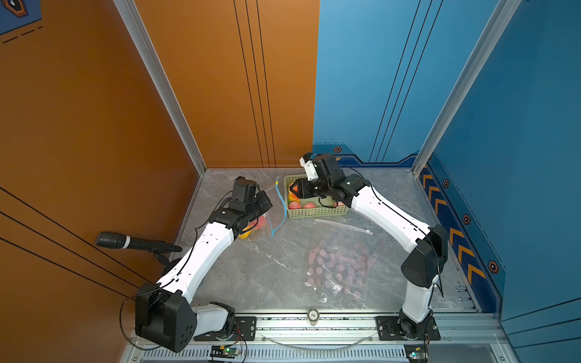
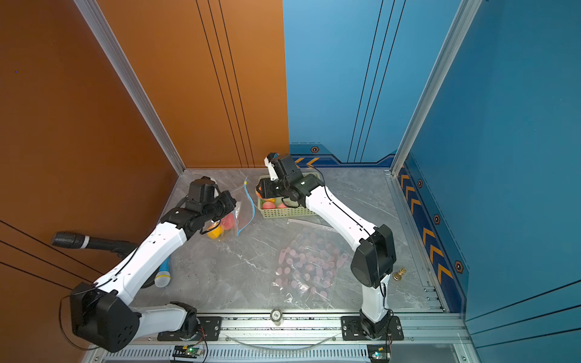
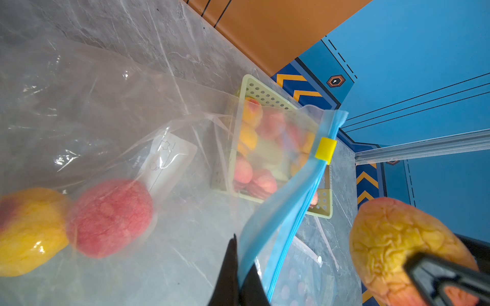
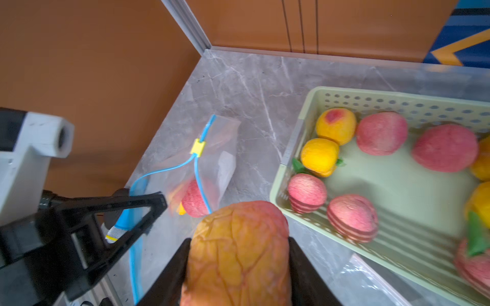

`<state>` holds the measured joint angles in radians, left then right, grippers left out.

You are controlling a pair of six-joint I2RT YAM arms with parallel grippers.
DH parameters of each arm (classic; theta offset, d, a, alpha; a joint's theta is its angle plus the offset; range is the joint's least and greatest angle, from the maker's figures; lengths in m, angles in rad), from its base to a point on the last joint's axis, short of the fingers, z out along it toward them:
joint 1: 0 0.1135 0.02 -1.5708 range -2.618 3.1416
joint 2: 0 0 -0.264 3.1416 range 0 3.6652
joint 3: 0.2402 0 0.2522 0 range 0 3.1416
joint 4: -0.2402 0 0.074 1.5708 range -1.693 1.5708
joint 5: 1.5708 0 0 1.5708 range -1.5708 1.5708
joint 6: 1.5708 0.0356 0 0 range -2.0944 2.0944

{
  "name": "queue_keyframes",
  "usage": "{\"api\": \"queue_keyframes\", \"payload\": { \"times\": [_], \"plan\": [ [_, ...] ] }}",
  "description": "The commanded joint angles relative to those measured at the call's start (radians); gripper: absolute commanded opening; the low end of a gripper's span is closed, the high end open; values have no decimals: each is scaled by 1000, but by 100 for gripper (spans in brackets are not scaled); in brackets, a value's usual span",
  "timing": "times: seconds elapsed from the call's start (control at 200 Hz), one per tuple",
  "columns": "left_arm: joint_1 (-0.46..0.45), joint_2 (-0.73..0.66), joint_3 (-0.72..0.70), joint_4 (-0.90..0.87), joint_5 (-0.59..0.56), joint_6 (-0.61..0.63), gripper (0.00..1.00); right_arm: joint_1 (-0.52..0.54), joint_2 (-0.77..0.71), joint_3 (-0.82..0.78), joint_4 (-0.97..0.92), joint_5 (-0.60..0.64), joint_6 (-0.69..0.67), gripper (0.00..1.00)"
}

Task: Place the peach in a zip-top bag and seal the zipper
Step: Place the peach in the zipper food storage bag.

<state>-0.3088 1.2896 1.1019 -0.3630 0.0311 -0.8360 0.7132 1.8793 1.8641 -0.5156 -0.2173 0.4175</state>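
Peach (image 4: pixel 238 265), wrinkled and orange-yellow with a red flush, sits clamped between the two black fingers (image 4: pixel 172 270) of the right tool (image 4: pixel 238 245); it is off the surface (image 1: pixel 251 270), in the air just beside the end of the basket (image 4: pixel 397 103) that faces the bag (image 3: pixel 106 119); in both top views this tool hangs over that end of the basket. The bag lies on the surface between the left arm and the basket; it is clear, with a red fruit (image 3: pixel 110 218) and a yellow fruit (image 3: pixel 29 230) touching each other inside it. The left tool (image 3: pixel 242 275) is clenched on one lip of the blue zipper (image 3: pixel 291 212), holding that lip up off the surface; the zipper is unsealed, its two tracks parting from the yellow slider (image 4: pixel 197 146), which sits near one end. The peach is outside the bag, near its raised mouth. The basket is pale green and perforated; it holds more red and yellow fruit. Nearer the front lies a second bag (image 1: pixel 339 267), clear, full of small pink pieces, well apart from both tools; a black microphone (image 1: pixel 125 242) juts in beside the left arm.
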Motion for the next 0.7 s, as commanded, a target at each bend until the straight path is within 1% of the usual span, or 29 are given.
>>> {"api": "queue_keyframes", "payload": {
  "times": [0.0,0.25,0.696],
  "plan": [
    [-6,3,33,0,13,-2,0,54,5,-12,95,-43,35,34],
    [-6,-1,49,-1,26,2,0,107,62,-7,124,-22,44,34],
    [-18,-31,42,-1,16,0,0,102,135,6,116,54,56,33]
  ]
}}
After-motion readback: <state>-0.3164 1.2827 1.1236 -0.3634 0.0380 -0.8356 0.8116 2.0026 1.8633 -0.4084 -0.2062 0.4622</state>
